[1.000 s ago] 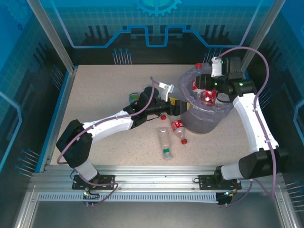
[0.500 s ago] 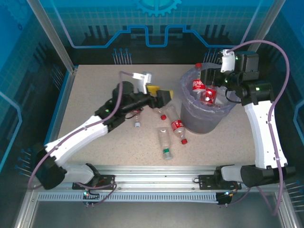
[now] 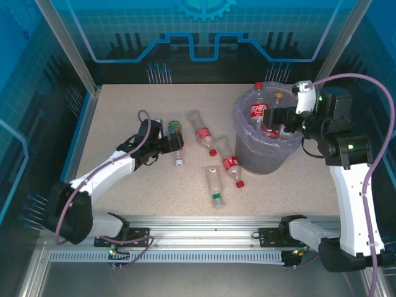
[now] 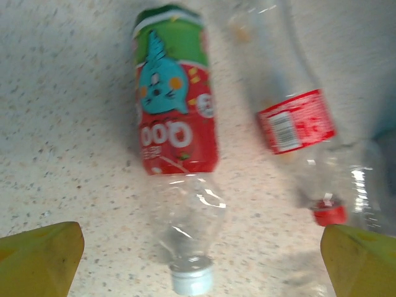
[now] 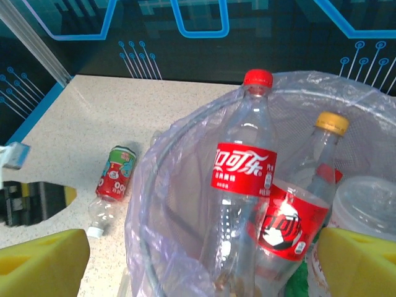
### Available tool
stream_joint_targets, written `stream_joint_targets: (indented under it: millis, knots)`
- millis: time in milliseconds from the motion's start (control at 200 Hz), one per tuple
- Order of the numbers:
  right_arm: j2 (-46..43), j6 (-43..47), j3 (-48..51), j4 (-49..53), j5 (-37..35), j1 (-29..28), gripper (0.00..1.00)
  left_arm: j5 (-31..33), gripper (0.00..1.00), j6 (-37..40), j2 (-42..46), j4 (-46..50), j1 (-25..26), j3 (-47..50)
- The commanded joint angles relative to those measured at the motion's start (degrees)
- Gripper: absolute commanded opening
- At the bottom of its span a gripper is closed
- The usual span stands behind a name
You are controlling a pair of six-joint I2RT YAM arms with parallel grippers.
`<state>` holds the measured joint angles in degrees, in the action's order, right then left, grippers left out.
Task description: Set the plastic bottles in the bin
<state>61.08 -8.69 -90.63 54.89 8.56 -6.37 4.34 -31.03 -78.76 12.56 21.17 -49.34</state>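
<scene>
Bin (image 3: 267,148) sits right-rear on the table (image 3: 124,111), my right gripper (image 3: 278,117) above it. Bottles (image 5: 242,173) stand upright inside. Left of it more lie flat: leftmost bottle (image 3: 176,137) just beside my left gripper (image 3: 166,146), neighbour bottle (image 3: 202,133) to its right, two others (image 3: 231,164) near the bin's front.

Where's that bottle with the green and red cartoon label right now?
The cartoon-label bottle lies on the table left of centre in the top view, beside a red-label bottle, just ahead of the left pincer.

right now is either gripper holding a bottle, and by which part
Nothing is held. The left gripper is open above the green-labelled bottle; the right gripper is open over the bin.
</scene>
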Motion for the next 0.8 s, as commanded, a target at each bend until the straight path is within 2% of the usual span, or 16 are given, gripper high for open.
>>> stream_joint_targets:
  millis: [0,260,590,680,795]
  knots:
    - [-3.14,0.55,2.33,2.76,-0.41,-0.5,0.96,1.4,0.99,-1.27,-4.26,-3.19,-0.65,0.52]
    - [-5.79,1.04,7.69,1.92,-1.55,0.12,0.98,0.57,0.99,-3.07,-15.08,-6.41,-0.52,-0.36]
    - [-5.62,-0.75,11.48,-2.64,1.76,1.4,0.98,1.01,0.99,-3.98,-21.06,-8.49,1.03,-0.7]
    - [-5.71,-1.17,11.86,-3.1,2.21,1.38,0.98,0.94,0.95,-3.72,-21.39,-9.2,1.13,-0.41]
    - [-5.58,-1.73,12.45,-3.67,2.85,1.38,0.98,0.93,0.84,-2.7,-21.73,-9.63,1.11,-0.99]
